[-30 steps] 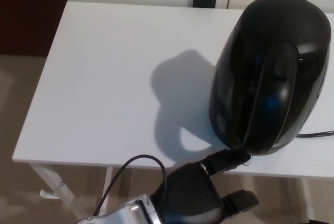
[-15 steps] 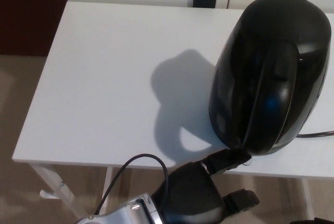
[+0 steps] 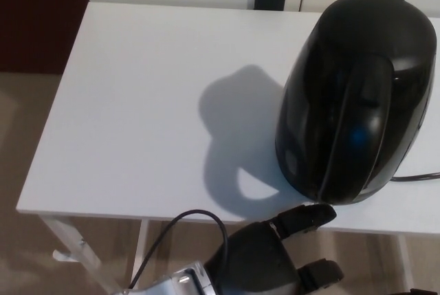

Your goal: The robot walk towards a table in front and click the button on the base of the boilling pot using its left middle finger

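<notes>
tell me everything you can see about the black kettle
The kettle is glossy black, plastic by its look, with a rounded body and a broad handle arching down its near side. It stands upright at the white table's right near edge, casting a shadow leftward. A cord leaves its right side. The left robot hand reaches just below it.

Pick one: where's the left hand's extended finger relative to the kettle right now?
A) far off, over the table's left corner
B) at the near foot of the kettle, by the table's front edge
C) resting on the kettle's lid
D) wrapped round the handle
B: the left hand reaches up from below the table edge, its finger at the kettle base.
</notes>
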You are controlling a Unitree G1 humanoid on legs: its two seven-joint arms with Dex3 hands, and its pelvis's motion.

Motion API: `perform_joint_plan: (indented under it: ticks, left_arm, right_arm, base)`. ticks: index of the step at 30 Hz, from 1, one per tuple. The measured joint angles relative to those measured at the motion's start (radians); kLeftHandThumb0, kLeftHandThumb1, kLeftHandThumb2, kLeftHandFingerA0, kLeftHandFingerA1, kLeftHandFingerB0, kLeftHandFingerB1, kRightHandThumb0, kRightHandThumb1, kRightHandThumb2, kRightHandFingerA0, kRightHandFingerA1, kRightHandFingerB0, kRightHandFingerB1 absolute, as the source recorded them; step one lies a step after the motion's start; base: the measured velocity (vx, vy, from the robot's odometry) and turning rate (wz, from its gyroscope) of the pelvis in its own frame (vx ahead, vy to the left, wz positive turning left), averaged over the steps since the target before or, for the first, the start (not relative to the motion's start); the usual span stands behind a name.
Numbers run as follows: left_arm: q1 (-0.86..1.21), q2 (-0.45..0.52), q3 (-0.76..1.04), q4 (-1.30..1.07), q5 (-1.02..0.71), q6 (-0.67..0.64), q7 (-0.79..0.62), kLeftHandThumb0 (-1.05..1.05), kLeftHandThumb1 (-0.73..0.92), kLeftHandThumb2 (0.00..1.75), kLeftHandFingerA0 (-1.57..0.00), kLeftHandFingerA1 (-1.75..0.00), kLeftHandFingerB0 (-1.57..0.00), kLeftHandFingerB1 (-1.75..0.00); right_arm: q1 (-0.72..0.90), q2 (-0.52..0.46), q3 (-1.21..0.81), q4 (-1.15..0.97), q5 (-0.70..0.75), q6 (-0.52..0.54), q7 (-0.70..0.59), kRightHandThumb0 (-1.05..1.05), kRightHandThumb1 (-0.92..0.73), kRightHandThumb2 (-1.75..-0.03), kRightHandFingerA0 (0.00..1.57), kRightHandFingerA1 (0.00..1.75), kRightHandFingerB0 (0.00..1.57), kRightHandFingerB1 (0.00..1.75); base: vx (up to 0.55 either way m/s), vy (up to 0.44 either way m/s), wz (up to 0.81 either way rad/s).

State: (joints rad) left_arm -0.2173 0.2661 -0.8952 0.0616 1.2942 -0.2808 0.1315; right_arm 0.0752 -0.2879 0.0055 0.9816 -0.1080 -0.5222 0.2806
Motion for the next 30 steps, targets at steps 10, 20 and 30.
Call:
perform_joint_plan:
  ticks: [10,20,30]
  left_arm:
    - [0.001,0.002,-0.005,0.03,0.003,0.009,0.019,-0.72,0.81,0.65,-0.29,-0.31,-0.28,-0.3]
    - [0.009,0.017,-0.005,0.014,0.003,0.015,0.028,-0.74,0.83,0.65,-0.27,-0.31,-0.24,-0.3]
    - [0.138,0.161,0.038,-0.214,-0.019,-0.009,0.031,-0.73,0.8,0.65,-0.3,-0.31,-0.29,-0.31]
  right_arm:
    - [0.005,0.001,-0.003,-0.023,-0.001,0.021,-0.001,-0.42,-0.7,-0.61,0.69,0.58,0.58,0.45]
    - [0.008,0.003,0.008,-0.064,-0.007,0.061,-0.012,-0.52,-0.74,-0.62,0.51,0.44,0.51,0.39]
    - [0.0,0.009,-0.01,-0.04,0.002,0.082,-0.011,-0.42,-0.61,-0.58,0.54,0.45,0.52,0.41]
  base:
    - [0.0,0.0,0.0]
    - [0.0,0.0,0.0]
    - [0.0,0.0,0.0]
